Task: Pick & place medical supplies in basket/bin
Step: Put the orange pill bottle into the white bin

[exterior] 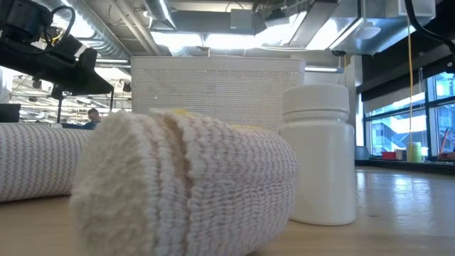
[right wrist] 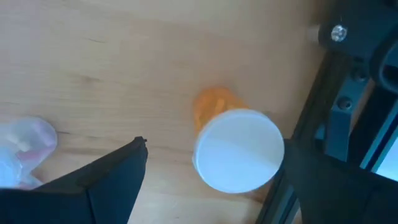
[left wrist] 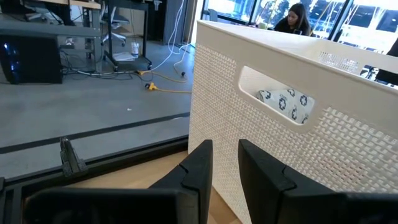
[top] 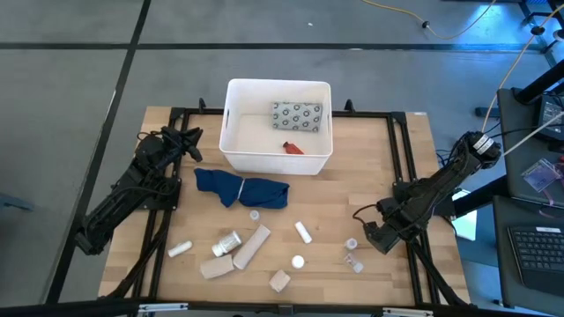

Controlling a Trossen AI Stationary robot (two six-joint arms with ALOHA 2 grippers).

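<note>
High view: the white tub [top: 234, 151] stands at 12 o'clock on the table [top: 388, 185], holding the grey dotted packet [top: 297, 115] and what seems an orange item [top: 293, 148].

Right gripper [top: 368, 235], at 4 o'clock, spreads empty fingers around an orange vial [right wrist: 239, 149]. Left gripper [top: 190, 138], narrowly parted and empty, waits at 10 o'clock beside the tub.

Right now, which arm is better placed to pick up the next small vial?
The right arm. Its gripper hangs open right beside the orange vial; the left gripper waits far off, by the tub.
</note>
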